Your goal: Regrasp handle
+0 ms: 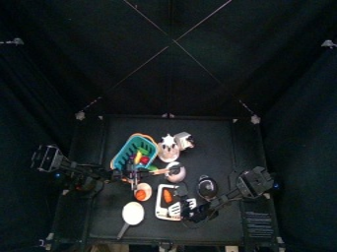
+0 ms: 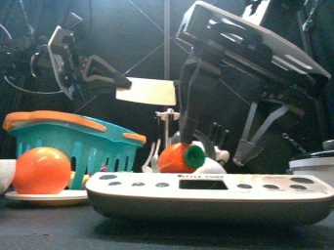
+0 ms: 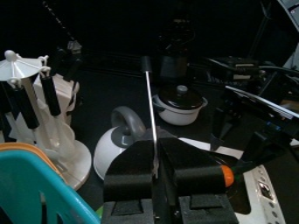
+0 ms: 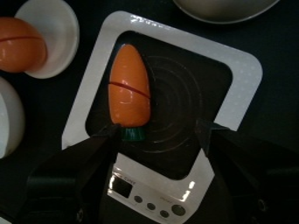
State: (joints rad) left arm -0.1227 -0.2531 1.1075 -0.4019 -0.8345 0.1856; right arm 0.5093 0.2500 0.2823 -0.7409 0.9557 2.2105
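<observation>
My left gripper (image 3: pixel 160 173) is shut on a knife whose thin blade (image 3: pixel 149 105) rises edge-on from between the jaws; its black handle sticks out at the blade's far end. In the front view the pale blade (image 2: pixel 147 92) hangs above the table's middle. An orange carrot (image 4: pixel 128 80) with a green end lies on the white toy hob (image 4: pixel 222 105). My right gripper (image 4: pixel 146 147) hovers open just over the carrot's green end, with nothing between its jaws. From above, the right gripper (image 1: pixel 195 207) is at the hob (image 1: pixel 168 213).
A teal basket (image 2: pixel 72 135) stands at the left, with an orange ball (image 2: pixel 42 169) on a white plate in front of it. A white rack (image 3: pixel 30 101), a kettle (image 3: pixel 121 143) and a lidded white pot (image 3: pixel 181 107) stand behind. Another white dish (image 1: pixel 136 213) lies near the front edge.
</observation>
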